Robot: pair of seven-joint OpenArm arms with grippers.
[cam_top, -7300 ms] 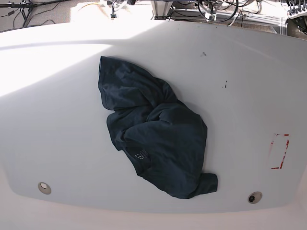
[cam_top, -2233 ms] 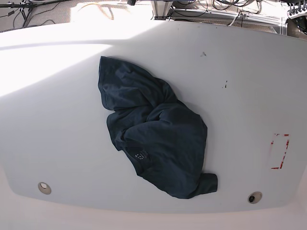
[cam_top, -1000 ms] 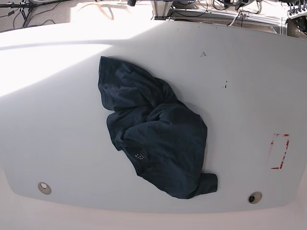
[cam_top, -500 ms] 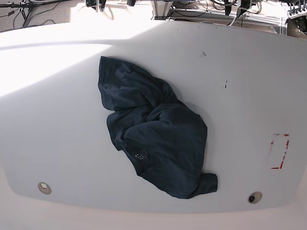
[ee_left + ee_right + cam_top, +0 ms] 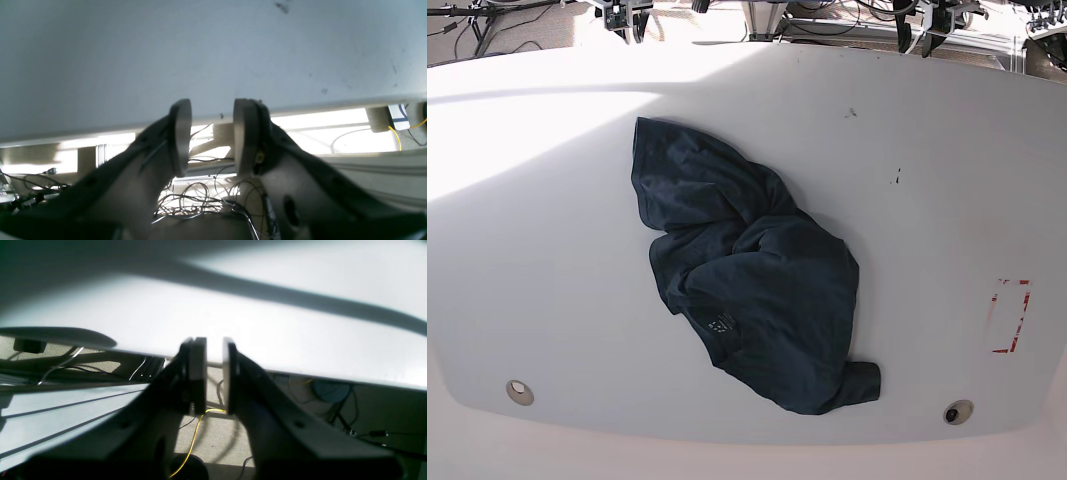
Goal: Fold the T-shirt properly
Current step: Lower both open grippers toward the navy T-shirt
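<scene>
One T-shirt [image 5: 752, 280] is seen on the white table [image 5: 947, 200]. It is dark blue and lies crumpled in a heap near the middle, running from about 11 o'clock down to 5 o'clock. One small pale label [image 5: 720, 323] is shown inside the neck, on the side at 7 o'clock. Two round metal discs [image 5: 519, 391] are set in the table near the bottom edge, one at each side. One red-edged mark [image 5: 1009, 316] is seen at 3 o'clock.

Two grippers are seen, one in each wrist view. The left gripper [image 5: 211, 136] is empty, and its fingers [image 5: 180, 133] are held apart. The right gripper [image 5: 213, 373] is empty too, and only a thin gap is left between its fingers [image 5: 198, 373]; they are perhaps as good as closed. Both are held past the table edge, and wires [image 5: 200, 200] are seen on the floor below. The shirt is not seen in either wrist view.
</scene>
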